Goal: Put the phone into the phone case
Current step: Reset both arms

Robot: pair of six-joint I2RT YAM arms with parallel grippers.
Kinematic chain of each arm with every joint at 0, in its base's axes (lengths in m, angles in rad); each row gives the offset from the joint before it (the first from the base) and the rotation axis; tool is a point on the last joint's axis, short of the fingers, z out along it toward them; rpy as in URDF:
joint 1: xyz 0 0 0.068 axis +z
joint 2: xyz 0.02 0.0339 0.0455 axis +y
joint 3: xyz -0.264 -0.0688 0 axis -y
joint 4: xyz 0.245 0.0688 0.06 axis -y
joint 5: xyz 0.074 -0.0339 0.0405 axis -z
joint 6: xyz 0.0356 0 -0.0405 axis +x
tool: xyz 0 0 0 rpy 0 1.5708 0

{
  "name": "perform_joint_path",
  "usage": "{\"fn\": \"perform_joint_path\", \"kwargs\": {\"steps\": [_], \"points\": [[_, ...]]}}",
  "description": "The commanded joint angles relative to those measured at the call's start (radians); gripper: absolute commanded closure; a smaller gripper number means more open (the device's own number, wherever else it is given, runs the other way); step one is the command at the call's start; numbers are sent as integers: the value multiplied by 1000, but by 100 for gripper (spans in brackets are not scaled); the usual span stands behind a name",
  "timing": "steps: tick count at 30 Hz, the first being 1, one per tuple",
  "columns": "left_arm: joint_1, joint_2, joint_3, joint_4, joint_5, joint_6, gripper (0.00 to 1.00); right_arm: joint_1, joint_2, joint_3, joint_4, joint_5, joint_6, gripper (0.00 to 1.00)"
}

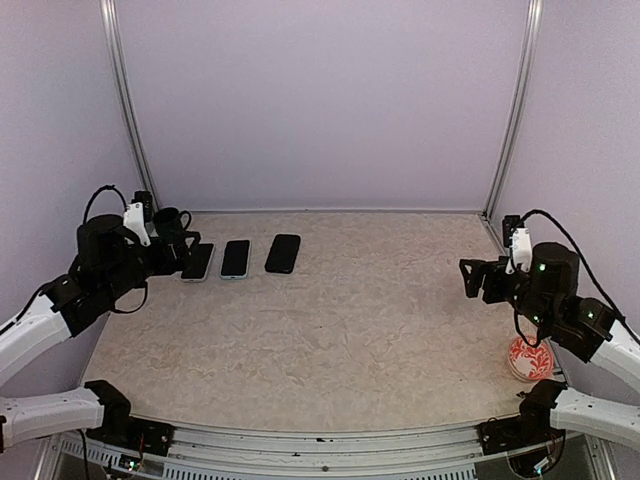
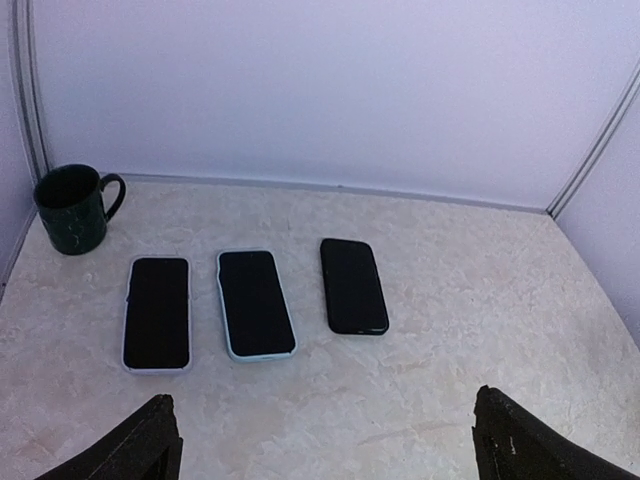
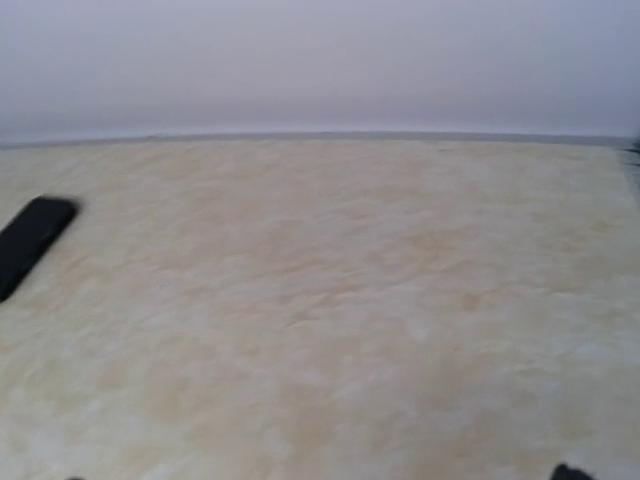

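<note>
A pale, marbled surface [image 1: 350, 330] is filling the floor of a lavender-walled enclosure, with two white-and-black arms reaching in from its near edge. The left arm [image 1: 60, 300] is bending in from 8 o'clock towards the far-left corner. The right arm [image 1: 570, 300] is folding in from 4 o'clock and stopping at the 3 o'clock edge. The left pincer [image 2: 322, 400] is hanging with its jaws wide and holding nothing; in its wrist view, its two dark fingertips [image 2: 150, 440] are framing bare surface just short of the row of handsets. The right pincer [image 1: 473, 277] is also standing wide and gripping nothing, pointing across the surface towards 9 o'clock, well apart from the row. A round red-and-white patterned dish [image 1: 529, 358] is sitting at 4 o'clock beside the right arm. A dark mug [image 2: 72, 210] is standing upright in the 10 o'clock corner, its handle turned towards the row. Three phone-shaped pieces are lying flat, side by side and apart from one another, at about 10 o'clock on the surface. They are a white-rimmed handset [image 2: 157, 313] nearest the mug, a blue-rimmed handset [image 2: 256, 303] in the middle and a black handset [image 2: 353, 285] at the 3 o'clock end. Which of these is the bare phone and which is the case cannot be told.
</note>
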Motion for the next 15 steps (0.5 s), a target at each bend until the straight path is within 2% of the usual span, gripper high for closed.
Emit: {"fn": "perform_joint_path", "kwargs": {"steps": [1, 4, 6, 10, 15], "points": [[171, -85, -75, 104, 160, 46, 1, -205, -35, -10, 12, -181, -39, 1], [259, -92, -125, 130, 199, -6, 1, -322, -32, -4, 11, -287, -51, 1], [260, -103, -142, 178, 219, -14, 1, -330, -27, 14, -12, -271, -72, 1], [259, -103, -131, 158, 197, 12, 1, -330, 3, 37, -61, -183, -52, 0], [255, -139, -152, 153, 158, 24, 1, -330, 50, 36, -33, -212, -71, 1]]}}
